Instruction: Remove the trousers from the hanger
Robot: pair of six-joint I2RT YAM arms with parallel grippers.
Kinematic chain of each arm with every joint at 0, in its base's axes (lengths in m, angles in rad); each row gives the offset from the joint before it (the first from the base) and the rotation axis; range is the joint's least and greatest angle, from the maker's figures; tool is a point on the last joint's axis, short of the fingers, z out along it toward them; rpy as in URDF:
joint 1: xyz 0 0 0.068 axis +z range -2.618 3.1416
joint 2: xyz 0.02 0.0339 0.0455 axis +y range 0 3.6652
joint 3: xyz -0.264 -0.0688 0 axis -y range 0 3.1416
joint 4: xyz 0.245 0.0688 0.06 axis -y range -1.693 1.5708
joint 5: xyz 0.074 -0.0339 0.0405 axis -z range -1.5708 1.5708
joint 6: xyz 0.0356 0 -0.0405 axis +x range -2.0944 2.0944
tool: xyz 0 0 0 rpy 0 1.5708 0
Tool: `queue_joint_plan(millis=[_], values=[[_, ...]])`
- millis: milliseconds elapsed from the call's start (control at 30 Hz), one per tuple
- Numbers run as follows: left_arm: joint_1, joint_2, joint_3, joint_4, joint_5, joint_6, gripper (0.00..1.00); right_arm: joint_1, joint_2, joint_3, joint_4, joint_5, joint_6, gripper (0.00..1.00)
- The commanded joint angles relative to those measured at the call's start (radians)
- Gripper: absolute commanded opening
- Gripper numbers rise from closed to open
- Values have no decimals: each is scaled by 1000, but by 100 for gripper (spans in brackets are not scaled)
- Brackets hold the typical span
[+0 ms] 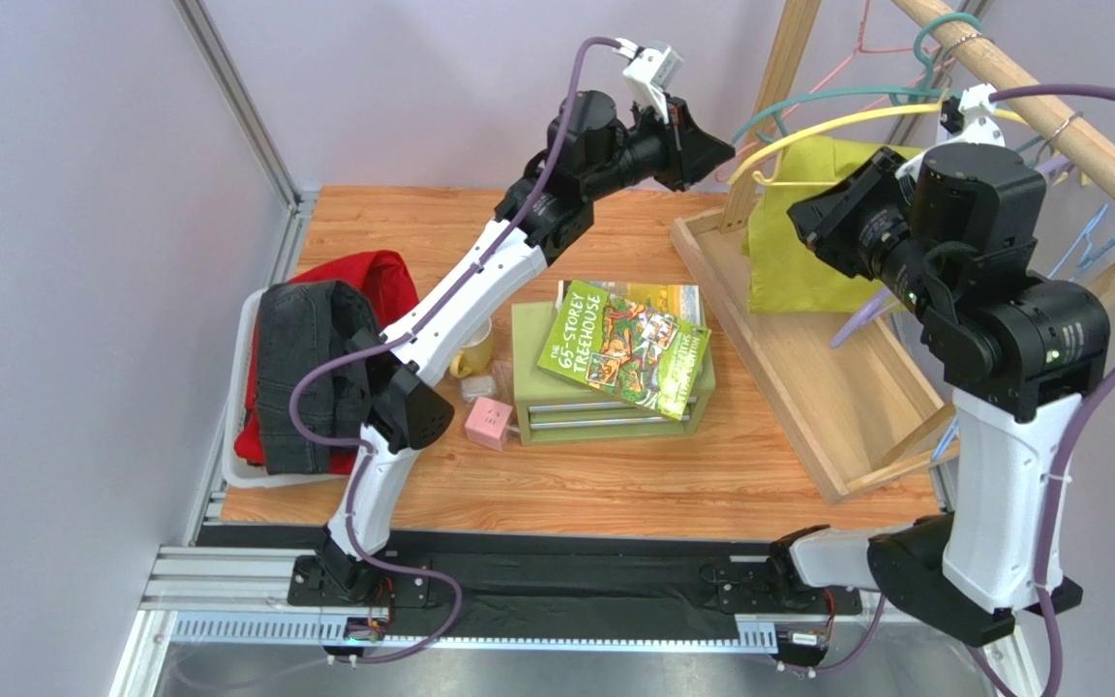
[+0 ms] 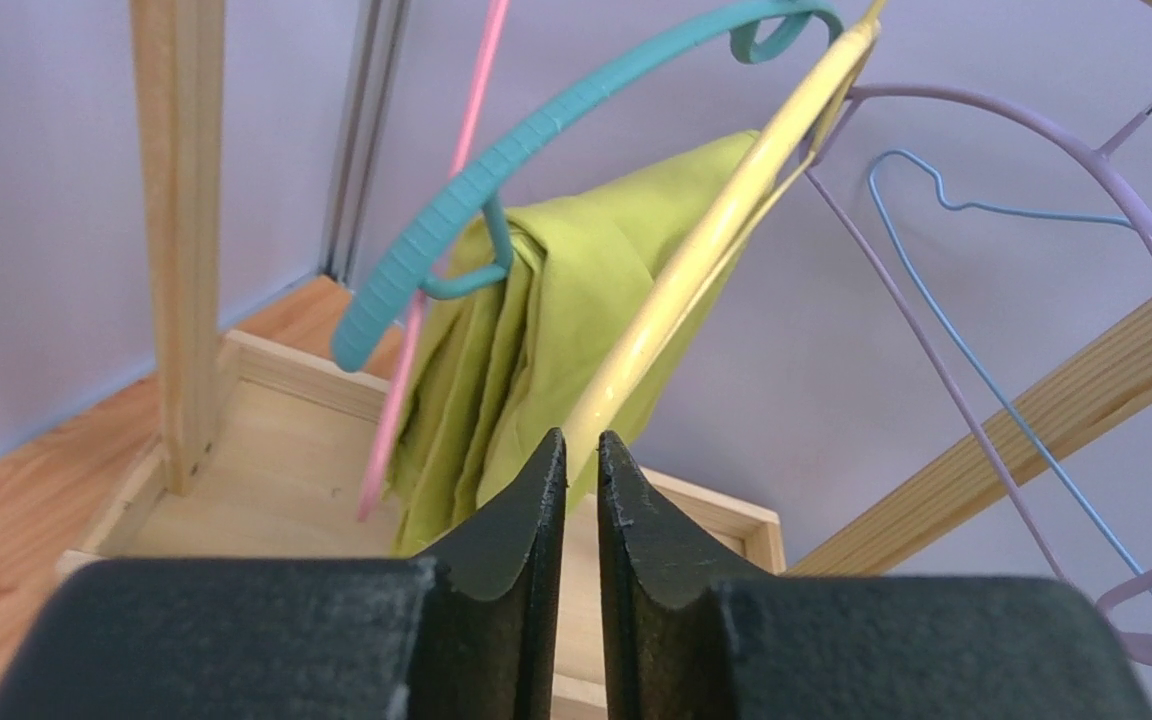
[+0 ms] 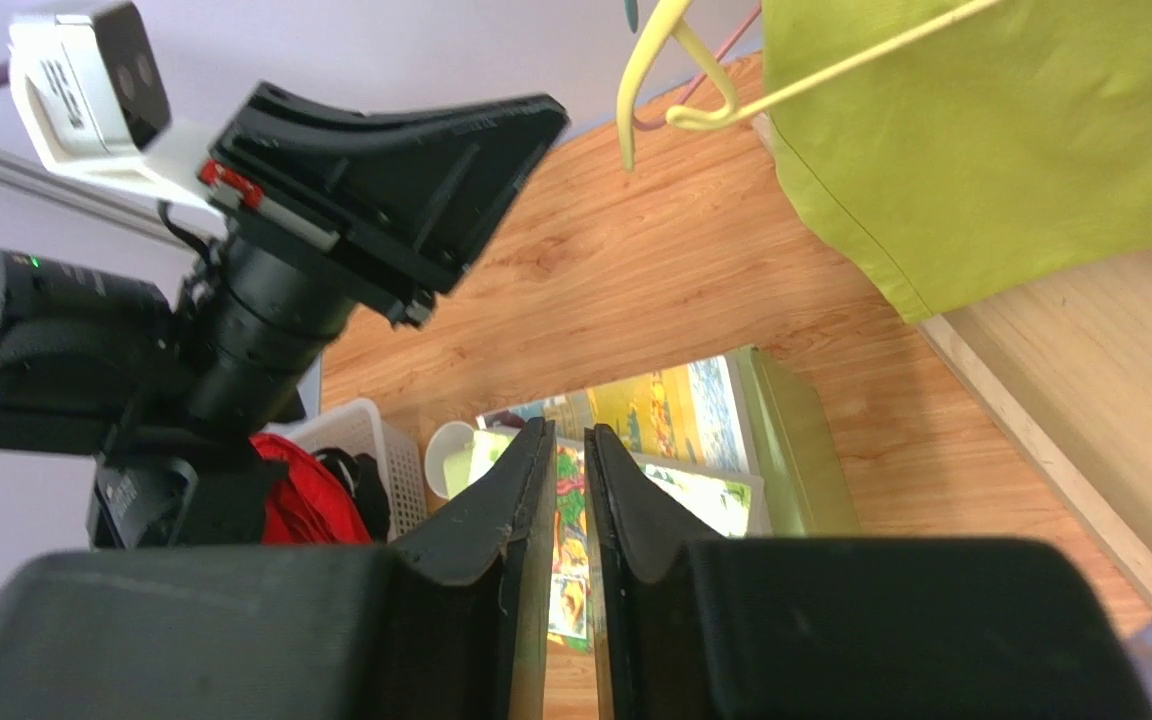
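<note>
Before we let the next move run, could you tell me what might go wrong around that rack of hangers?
1. The yellow-green trousers hang on a yellow hanger crowded by a teal hanger and lilac hangers; a pull might drag or tangle the neighbours.
2. Both the left gripper and the right gripper are nearly shut and hold nothing, so neither could grip the cloth as they stand.

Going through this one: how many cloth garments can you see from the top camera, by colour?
Yellow-green cloth garment, draped on the yellow hanger: 1
Red cloth garment, in the white basket: 1
Black cloth garment, lying on the red one: 1 visible; any more beneath are hidden
Total: 3
</note>
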Motion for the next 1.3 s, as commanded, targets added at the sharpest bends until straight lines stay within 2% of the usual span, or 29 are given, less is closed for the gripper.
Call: queue_joint_plan(millis=[0,133,267,400,467,500,567,667,733,833,967,1033,1067,1267], values=[[-16,25,29,42,11,-44,23,-12,45,39,126,49,19,19],[-16,69,55,56,48,-107,27,-21,96,88,176,67,32,21],[-21,82,48,47,77,-109,28,-35,141,112,231,46,46,22],[-22,72,28,80,119,-116,38,-58,162,115,269,12,80,23],[-24,88,34,106,156,-167,41,-58,174,115,276,33,101,24],[-24,92,35,112,195,-181,41,-58,179,113,280,43,108,29],[-25,83,37,77,213,-182,41,-60,193,107,291,69,115,33],[-27,4,-24,31,227,-118,44,-67,211,107,312,76,127,41],[-25,-62,-49,-4,221,-55,50,-67,214,105,332,69,141,47],[-22,-124,-50,-35,221,11,58,-67,213,102,343,50,144,49],[-12,-155,-55,-19,213,25,69,-67,181,67,351,53,149,50],[8,-136,-52,28,209,-33,84,-67,167,47,354,47,160,51],[18,-120,-41,51,221,-61,99,-67,164,44,362,32,161,53],[44,72,146,132,226,-295,99,-67,147,52,375,15,149,60]])
